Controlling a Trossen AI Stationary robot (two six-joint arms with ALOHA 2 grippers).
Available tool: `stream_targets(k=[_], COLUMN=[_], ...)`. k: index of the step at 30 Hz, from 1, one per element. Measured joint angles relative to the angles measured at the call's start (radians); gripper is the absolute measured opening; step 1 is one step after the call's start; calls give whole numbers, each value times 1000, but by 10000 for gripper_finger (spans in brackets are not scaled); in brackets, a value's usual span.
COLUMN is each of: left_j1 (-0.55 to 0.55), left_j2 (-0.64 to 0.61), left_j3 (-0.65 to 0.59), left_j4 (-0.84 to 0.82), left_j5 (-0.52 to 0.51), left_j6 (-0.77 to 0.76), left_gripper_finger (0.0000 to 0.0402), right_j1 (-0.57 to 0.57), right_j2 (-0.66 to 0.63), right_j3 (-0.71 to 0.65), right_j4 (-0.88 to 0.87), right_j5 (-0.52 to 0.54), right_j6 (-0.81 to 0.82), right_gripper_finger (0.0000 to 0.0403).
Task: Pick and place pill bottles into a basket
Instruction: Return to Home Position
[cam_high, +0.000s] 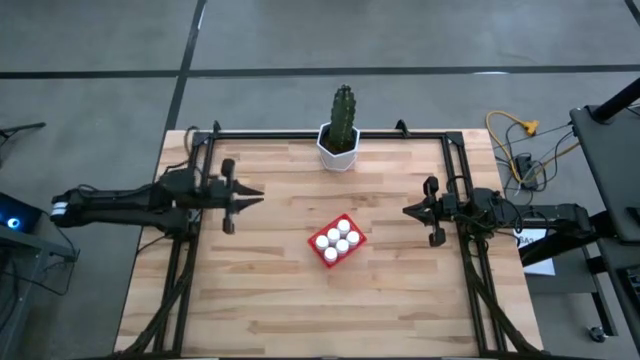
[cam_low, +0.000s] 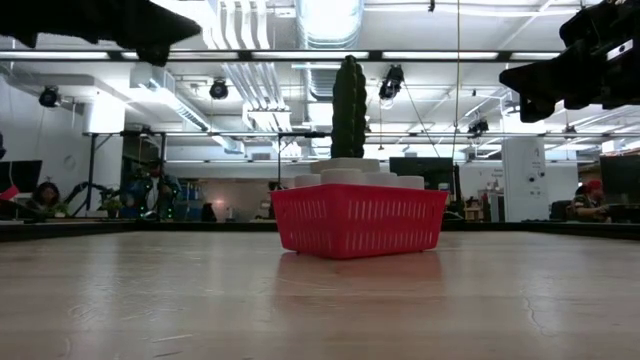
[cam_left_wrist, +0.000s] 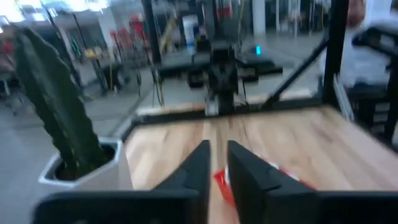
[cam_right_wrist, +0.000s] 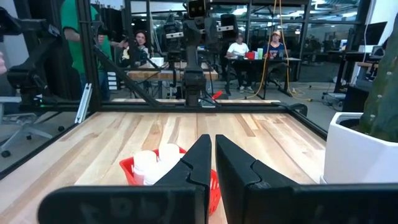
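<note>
The red basket (cam_high: 337, 241) stands on the table's middle with several white pill bottles (cam_high: 335, 241) upright inside it; it also shows in the low view (cam_low: 358, 220) and the right wrist view (cam_right_wrist: 134, 173). My left gripper (cam_high: 260, 195) hovers left of the basket, its fingers (cam_left_wrist: 217, 163) nearly together and empty. My right gripper (cam_high: 406, 210) hovers right of the basket, its fingers (cam_right_wrist: 213, 155) nearly together and empty.
A green cactus in a white faceted pot (cam_high: 340, 145) stands at the table's far edge, behind the basket. Black frame rails (cam_high: 460, 180) run along the table's left, right and far sides. People sit at desks in the room beyond.
</note>
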Motion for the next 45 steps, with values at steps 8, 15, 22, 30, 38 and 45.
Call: stream_targets(k=[8, 15, 22, 30, 38, 45], left_j1=[0, 0, 0, 0, 0, 0], left_j2=[-266, -483, -452, -461, -458, -464], left_j3=[-175, -312, -428, -429, -429, -430], left_j4=[206, 294, 565, 462, 310, 180], left_j5=[26, 47, 92, 118, 111, 109], left_j6=[-57, -80, -50, -32, -31, -29], left_gripper_finger=[12, 13, 13, 13, 13, 13], right_j1=[0, 0, 0, 0, 0, 0], right_j2=[0, 1, 0, 1, 0, 0], right_j3=[0, 0, 0, 0, 0, 0], right_j4=[0, 1, 0, -1, 0, 0], right_j5=[1, 2, 2, 2, 2, 1], right_j6=[0, -2, -2, 0, -1, 0], right_gripper_finger=[13, 13, 13, 13, 13, 13])
